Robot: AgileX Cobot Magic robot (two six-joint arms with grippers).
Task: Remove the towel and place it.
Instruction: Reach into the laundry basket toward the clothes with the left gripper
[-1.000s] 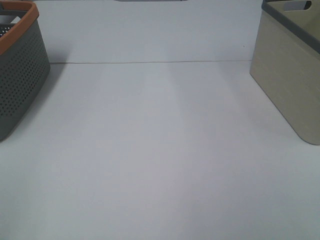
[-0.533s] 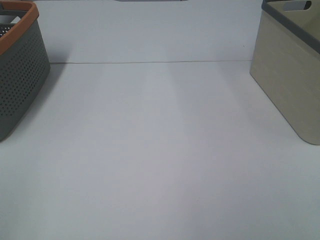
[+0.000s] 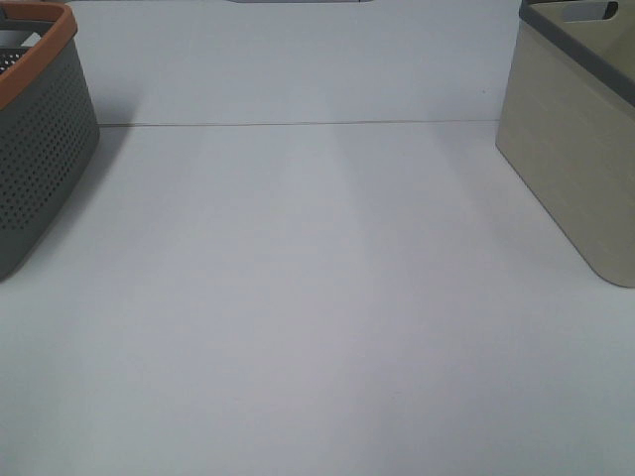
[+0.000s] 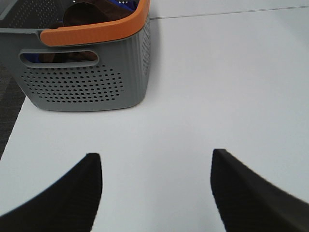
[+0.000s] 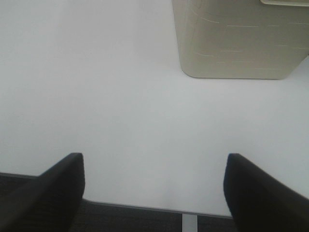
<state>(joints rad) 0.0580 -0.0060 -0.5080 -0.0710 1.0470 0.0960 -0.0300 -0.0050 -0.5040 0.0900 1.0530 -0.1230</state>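
Gaping wide and empty, my left gripper [image 4: 154, 154] and right gripper [image 5: 154, 157] stood apart from the towel [image 4: 91, 12] inside the basket [image 4: 87, 89].

Grey plastic basket [image 3: 40, 169]: dot-perforated walls, orange rim. Beige plastic bin [image 3: 571, 169]: faint horizontal grain lines, dark grey rim. Flat white table [image 3: 317, 317]: plain, unpatterned. Brown cloth [image 4: 89, 12] inside basket, bit of blue beside it. Left gripper [image 4: 154, 154], right gripper [image 5: 154, 155]: black fingers.
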